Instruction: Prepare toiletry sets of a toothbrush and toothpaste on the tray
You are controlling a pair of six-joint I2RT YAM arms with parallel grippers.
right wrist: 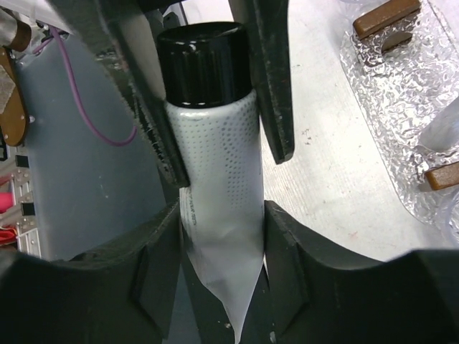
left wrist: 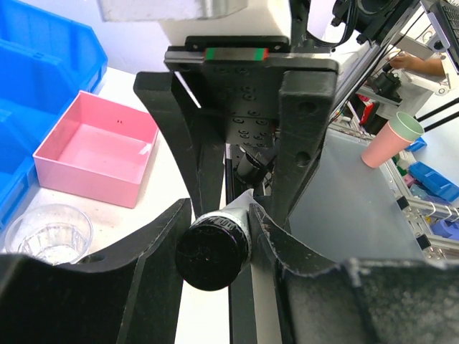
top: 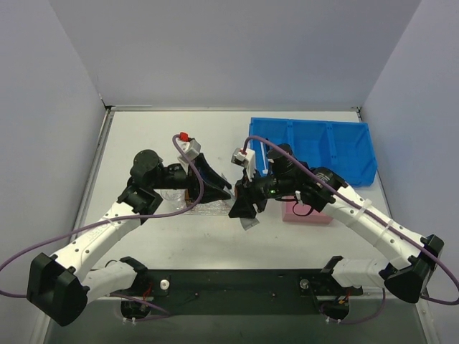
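Note:
One silvery-white toothpaste tube (right wrist: 215, 150) with a black cap (left wrist: 213, 247) hangs in the air between both grippers. My right gripper (right wrist: 222, 209) is closing on the tube's flat crimped end. My left gripper (left wrist: 220, 208) is closed on the cap end, both fingers touching the tube. The two grippers meet at mid-table, left (top: 226, 193) and right (top: 241, 206). The clear textured tray (right wrist: 401, 107) lies on the table beside them, and also shows under my left arm (top: 204, 204). No toothbrush is in view, and neither is the second tube.
Small brown blocks (right wrist: 386, 16) lie on the tray. A pink box (top: 308, 211) sits under my right arm, shown empty in the left wrist view (left wrist: 97, 154). A blue compartmented bin (top: 315, 147) stands at the back right. A clear cup (left wrist: 49, 233) stands near the pink box.

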